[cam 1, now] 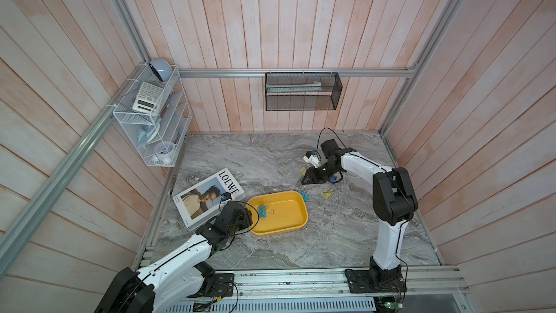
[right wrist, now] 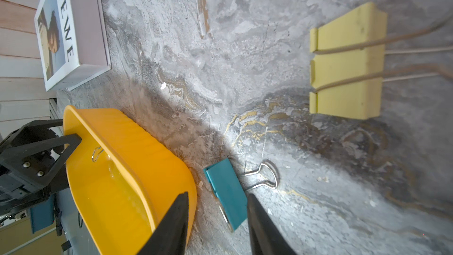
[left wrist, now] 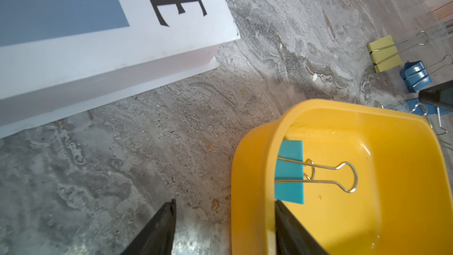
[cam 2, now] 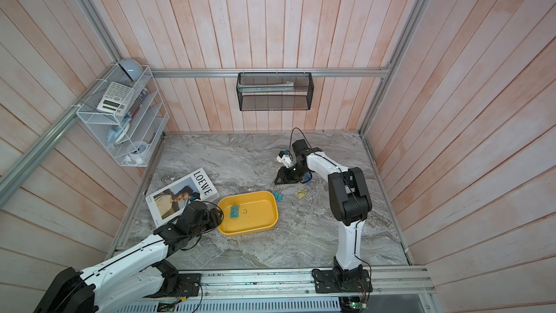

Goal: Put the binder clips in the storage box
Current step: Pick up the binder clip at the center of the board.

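Observation:
The yellow storage box (cam 1: 279,230) sits mid-table with one teal binder clip (cam 1: 262,210) inside. My left gripper (left wrist: 224,207) is open and straddles the box's near-left rim (left wrist: 255,168), one finger inside beside that teal clip (left wrist: 289,171), one outside. A second teal clip (right wrist: 226,192) lies on the table against the box's far right corner. My right gripper (right wrist: 217,196) is open, and this clip shows between its tips. Pale yellow clips (cam 1: 327,193) (cam 1: 303,170) and a blue clip (cam 1: 333,179) lie around the right gripper (cam 1: 303,181).
A thick white LOEWE book (cam 1: 207,197) lies left of the box, close to the left arm. A white wire rack (cam 1: 156,121) hangs on the left wall and a black mesh basket (cam 1: 302,91) on the back wall. Two blue clips (left wrist: 415,76) (left wrist: 416,109) lie near each other.

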You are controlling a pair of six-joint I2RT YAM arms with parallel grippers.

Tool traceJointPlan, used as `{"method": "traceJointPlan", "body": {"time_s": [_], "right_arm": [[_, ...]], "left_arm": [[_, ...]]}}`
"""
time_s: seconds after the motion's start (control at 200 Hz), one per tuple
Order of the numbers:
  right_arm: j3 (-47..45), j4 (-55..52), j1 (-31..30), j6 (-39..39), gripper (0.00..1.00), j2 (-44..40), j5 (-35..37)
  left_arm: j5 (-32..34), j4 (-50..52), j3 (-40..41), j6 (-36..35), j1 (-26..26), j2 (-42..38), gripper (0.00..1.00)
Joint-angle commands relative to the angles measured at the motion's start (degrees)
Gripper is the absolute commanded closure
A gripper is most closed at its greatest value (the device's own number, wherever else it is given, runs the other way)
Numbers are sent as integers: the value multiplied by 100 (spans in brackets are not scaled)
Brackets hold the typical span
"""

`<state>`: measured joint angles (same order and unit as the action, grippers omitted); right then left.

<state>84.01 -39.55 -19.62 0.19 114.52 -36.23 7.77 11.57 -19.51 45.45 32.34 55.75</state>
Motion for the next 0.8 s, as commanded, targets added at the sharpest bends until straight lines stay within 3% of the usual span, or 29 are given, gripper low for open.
{"method": "traceJointPlan", "body": {"time_s": [0.0, 0.56, 0.795], "right_arm": [[-29, -139, -15, -159, 61, 122, -243], [-575, 46, -42, -186, 64, 100, -344], [-334, 36, -35, -153, 82, 307, -437]], "left_arm": [[-3, -5, 84, -59, -26, 9, 35], [12, 47, 74, -54, -26, -14, 35], [14, 20, 44, -71, -26, 11, 35]]}}
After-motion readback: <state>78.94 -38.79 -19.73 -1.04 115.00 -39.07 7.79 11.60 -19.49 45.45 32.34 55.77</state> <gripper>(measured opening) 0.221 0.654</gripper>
